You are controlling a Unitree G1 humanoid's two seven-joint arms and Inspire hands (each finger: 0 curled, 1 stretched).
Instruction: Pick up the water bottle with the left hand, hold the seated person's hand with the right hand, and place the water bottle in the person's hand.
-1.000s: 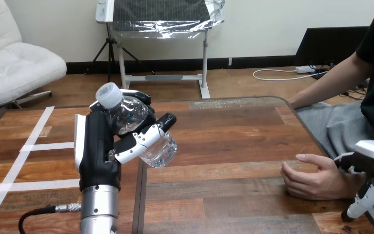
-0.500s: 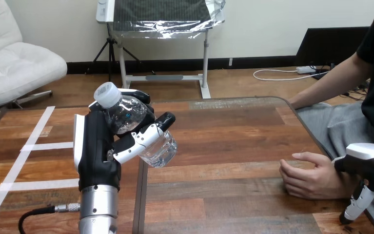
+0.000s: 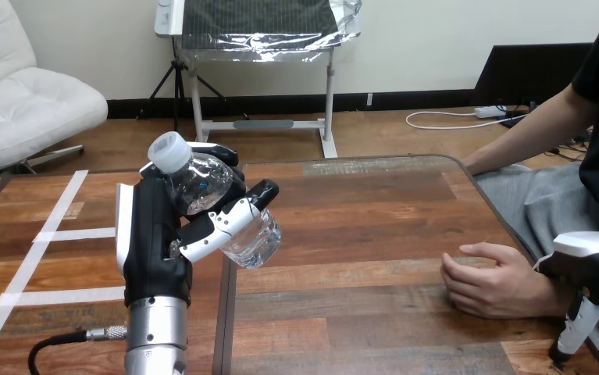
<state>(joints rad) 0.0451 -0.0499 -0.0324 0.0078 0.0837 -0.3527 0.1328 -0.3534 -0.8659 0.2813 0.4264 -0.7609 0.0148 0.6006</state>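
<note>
A clear water bottle [image 3: 205, 186] with a white cap hangs tilted above the table's left half. My left hand [image 3: 155, 234] is shut on it, thumb and fingers wrapped round its body. The person's hand [image 3: 487, 285] rests on the table near the right edge, loosely curled, thumb up. My right hand [image 3: 595, 269] is at the lower right corner, right beside the person's wrist and partly over it. Whether it touches or grips the wrist I cannot tell.
The wooden table [image 3: 374, 226] has white tape lines [image 3: 54, 234] across its left part. Its rounded far right corner [image 3: 456, 166] lies beyond the person's forearm. Bare wood stretches between the bottle and the person's hand.
The person's hand has slid a little to the left on the table. My right hand has followed it leftward. My left hand with the bottle has stayed still.
</note>
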